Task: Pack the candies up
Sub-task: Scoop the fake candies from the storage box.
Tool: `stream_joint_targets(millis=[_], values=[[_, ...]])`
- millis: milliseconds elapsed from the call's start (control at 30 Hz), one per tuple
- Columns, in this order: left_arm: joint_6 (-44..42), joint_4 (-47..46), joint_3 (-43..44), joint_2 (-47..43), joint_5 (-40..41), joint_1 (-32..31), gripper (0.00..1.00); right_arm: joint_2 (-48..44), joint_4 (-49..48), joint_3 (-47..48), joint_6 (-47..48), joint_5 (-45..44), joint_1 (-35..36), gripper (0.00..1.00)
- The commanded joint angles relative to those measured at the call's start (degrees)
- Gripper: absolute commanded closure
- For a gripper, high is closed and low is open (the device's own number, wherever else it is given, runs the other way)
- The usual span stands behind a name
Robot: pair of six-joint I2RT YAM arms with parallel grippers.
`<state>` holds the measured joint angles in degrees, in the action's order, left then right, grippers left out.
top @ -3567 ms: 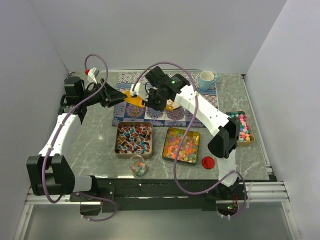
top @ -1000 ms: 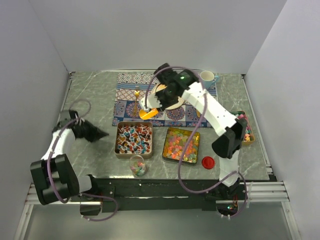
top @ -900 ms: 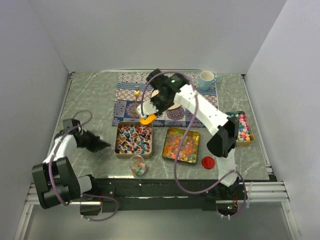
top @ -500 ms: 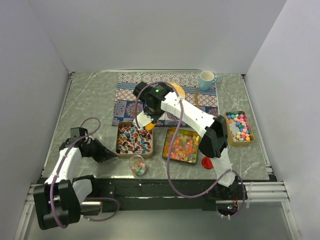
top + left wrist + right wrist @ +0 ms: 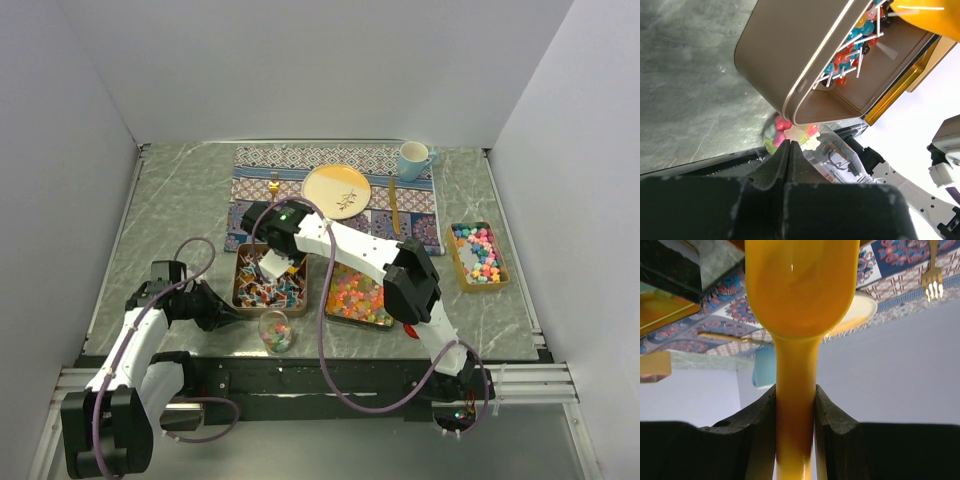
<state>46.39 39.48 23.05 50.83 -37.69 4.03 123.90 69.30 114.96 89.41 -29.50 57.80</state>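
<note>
The candies (image 5: 362,290), tiny glossy pink, orange, yellow and green sweets, fill a gold tin right of centre. A small clear jar (image 5: 275,331) at the near edge holds some coloured sweets (image 5: 794,134). My right gripper (image 5: 795,405) is shut on the handle of an orange scoop (image 5: 801,285). In the top view the right gripper (image 5: 270,262) hangs over the lollipop tin (image 5: 240,290). My left gripper (image 5: 790,143) is shut with nothing in it, its tip low by that tin's near corner and close to the jar. From above, the left gripper (image 5: 228,312) sits left of the jar.
A patterned mat (image 5: 255,190) at the back carries a yellow plate (image 5: 336,190), a fork (image 5: 273,182) and a blue mug (image 5: 412,159). Another tin (image 5: 462,262) of larger pastel sweets stands at the right. A red lid (image 5: 412,326) lies near the front edge.
The right arm carried the scoop from the mat forward to above the lollipop tin. The left arm swung down toward the near edge, ending beside the tin and jar.
</note>
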Motion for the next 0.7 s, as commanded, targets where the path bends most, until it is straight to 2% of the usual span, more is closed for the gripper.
stream_joint_targets(millis=[0, 233, 433, 667], values=[[0.45, -1.43, 0.59, 0.41, 0.34, -0.17, 0.99, 1.43, 1.80, -1.32, -0.97, -4.26, 1.61, 1.00], [0.10, -0.99, 0.77, 1.82, 1.30, -1.39, 0.99, 5.48, 4.80, 4.57, -6.87, 0.22, 3.02, 1.00], [1.68, -0.64, 1.03, 4.45, 3.32, -2.71, 0.99, 4.43, 4.00, 3.96, -7.49, 4.44, 3.55, 1.00], [4.23, -0.63, 0.86, 5.68, 6.58, -1.84, 0.99, 4.77, 7.52, 8.61, -10.12, 9.28, 4.78, 1.00]])
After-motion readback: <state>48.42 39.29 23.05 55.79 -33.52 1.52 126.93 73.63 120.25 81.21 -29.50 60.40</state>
